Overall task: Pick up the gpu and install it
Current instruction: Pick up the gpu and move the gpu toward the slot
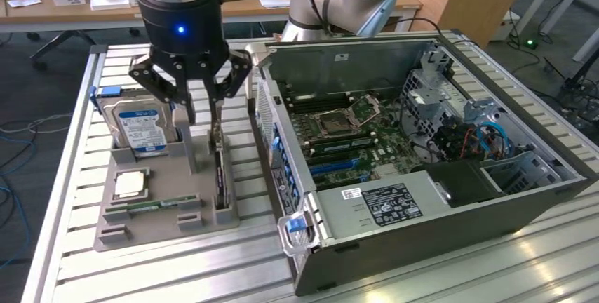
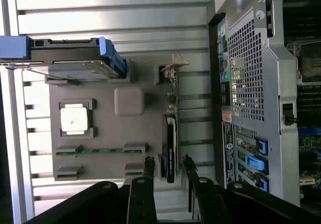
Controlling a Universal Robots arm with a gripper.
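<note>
**Gpu on edge in the tray, open gripper above it**

Exterior view: the gpu [image 1: 221, 177] stands on edge in a slot at the exterior view's right side of the grey tray [image 1: 140, 231], just beside the open case [image 1: 421, 198]. The gripper [image 1: 204, 126] hangs over it with fingers spread and nothing between them. A hard drive [image 1: 140, 124] stands upright at the tray's far left.

Wrist view: the two fingers [image 2: 149, 166] straddle the card's thin top edge, with a gap on each side. I can't tell at which point along its length they line up.

To my eye the worry is alignment. If the arm comes down off-centre, a finger could land on the card's edge or the slot wall. A pinch near one end could let the board tip, and its bracket could then catch on the tray or the case wall.
</note>
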